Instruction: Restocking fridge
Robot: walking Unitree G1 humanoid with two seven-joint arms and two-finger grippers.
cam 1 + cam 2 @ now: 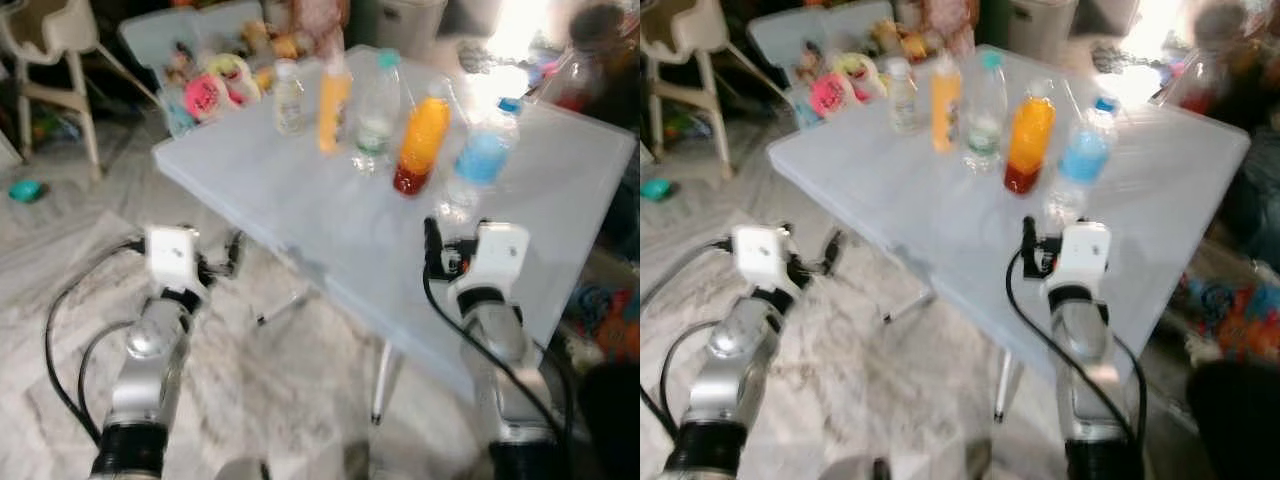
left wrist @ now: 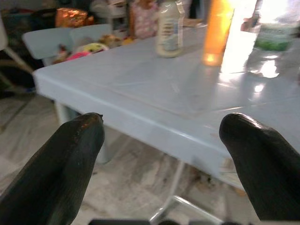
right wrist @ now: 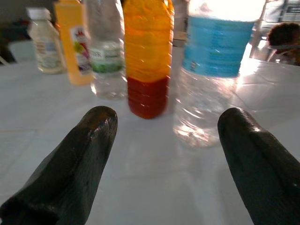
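Five bottles stand in a row on the table (image 1: 300, 190) — a small pale one (image 1: 288, 97), a yellow one (image 1: 333, 108), a clear one (image 1: 376, 112), an orange-red one (image 1: 420, 145) and a blue-labelled one (image 1: 478, 160). The right gripper (image 3: 164, 140) hovers over the tabletop near the last two, fingers spread, holding nothing. The left gripper (image 2: 161, 159) — also spread and empty — hangs off the table's edge.

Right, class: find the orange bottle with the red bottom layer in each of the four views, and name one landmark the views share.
Left eye view: orange-and-red bottle, centre right on the pale blue table.
Right eye view: same bottle, just right of centre.
Left wrist view: not in it; the tall orange one there is another bottle.
Right wrist view: top centre, beyond the open right claw.
Shared landmark: the pale blue table it stands on.
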